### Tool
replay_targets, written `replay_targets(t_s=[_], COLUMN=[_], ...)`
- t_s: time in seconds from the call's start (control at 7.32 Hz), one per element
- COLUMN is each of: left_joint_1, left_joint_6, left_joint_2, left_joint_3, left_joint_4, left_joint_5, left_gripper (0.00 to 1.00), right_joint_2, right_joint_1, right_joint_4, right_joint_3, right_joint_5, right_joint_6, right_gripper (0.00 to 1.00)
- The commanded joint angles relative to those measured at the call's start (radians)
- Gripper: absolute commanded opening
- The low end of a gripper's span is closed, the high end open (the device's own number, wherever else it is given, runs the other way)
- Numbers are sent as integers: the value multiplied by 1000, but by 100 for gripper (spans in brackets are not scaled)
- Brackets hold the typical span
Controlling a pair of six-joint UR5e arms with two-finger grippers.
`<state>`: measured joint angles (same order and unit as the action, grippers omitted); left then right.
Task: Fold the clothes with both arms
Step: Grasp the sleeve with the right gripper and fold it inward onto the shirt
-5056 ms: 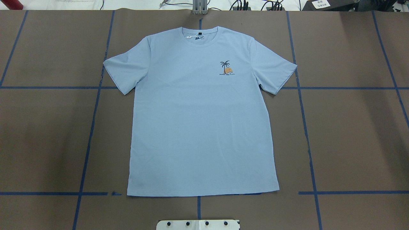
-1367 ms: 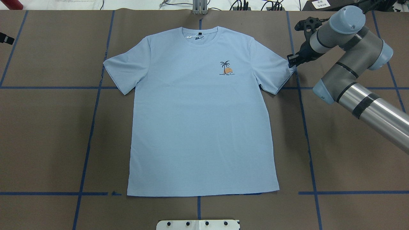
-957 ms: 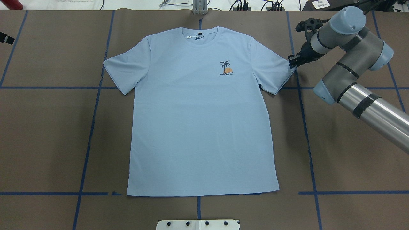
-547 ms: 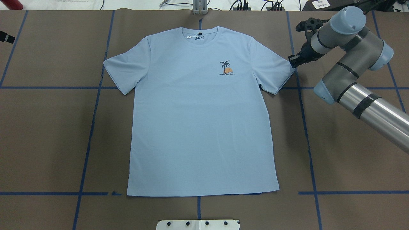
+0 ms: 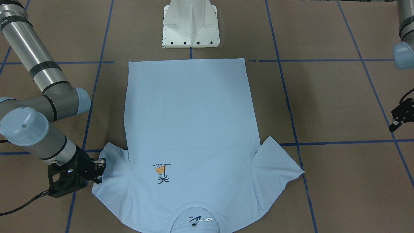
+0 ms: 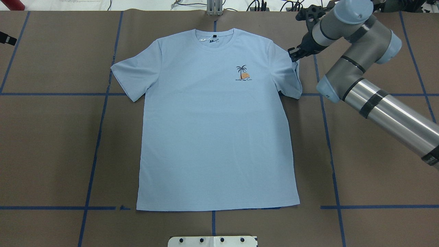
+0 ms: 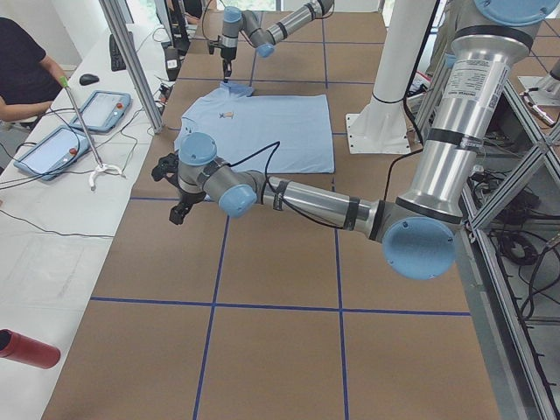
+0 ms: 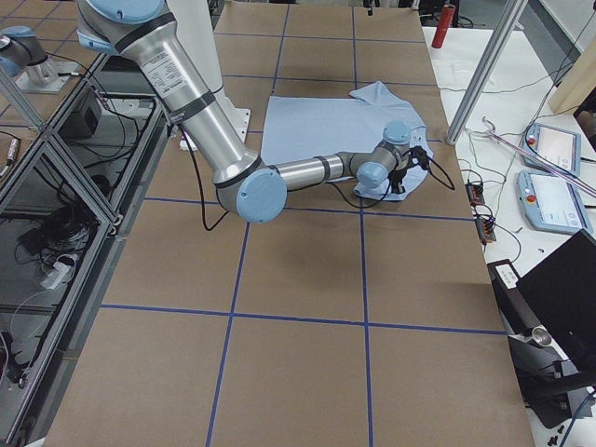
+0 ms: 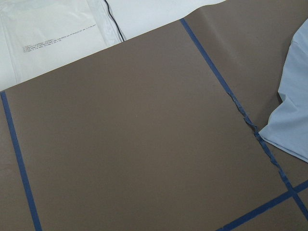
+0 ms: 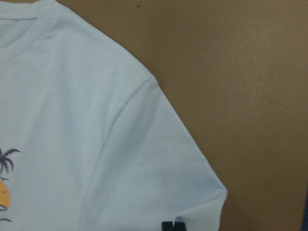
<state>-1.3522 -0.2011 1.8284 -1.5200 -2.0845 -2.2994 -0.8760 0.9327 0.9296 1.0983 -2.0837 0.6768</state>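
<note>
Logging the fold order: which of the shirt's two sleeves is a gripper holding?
The sleeve on the palm-print side: the right gripper is shut on its edge. The other sleeve lies flat, with the left gripper well clear of it.

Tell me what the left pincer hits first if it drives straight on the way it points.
The left pincer points down: probably bare brown table paper first, clear of the T-shirt; depth is unclear.
</note>
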Motion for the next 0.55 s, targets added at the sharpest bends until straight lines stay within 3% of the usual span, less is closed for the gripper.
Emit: replay_targets(t_s=[0.0, 0.14, 0.27, 0.41], left_joint_1=[-1, -1, -2, -1], left_joint_6=[0, -1, -1, -1], left_joint_2=[0, 2, 8, 11], left_joint_3=[1, 1, 1, 1], left_joint_4=[0, 0, 1, 1], left_joint_5=[0, 0, 0, 0], left_gripper=[100, 100, 100, 100], right_joint_2=[136, 258, 382, 403], right_joint_1=[-84, -113, -117, -158], right_joint_4=[59, 75, 74, 69], right_joint_3=[-24, -138, -307, -360], right_joint_5=[149, 234, 266, 365], right_joint_6=[81, 90, 95, 95], right_gripper=[0, 0, 0, 0])
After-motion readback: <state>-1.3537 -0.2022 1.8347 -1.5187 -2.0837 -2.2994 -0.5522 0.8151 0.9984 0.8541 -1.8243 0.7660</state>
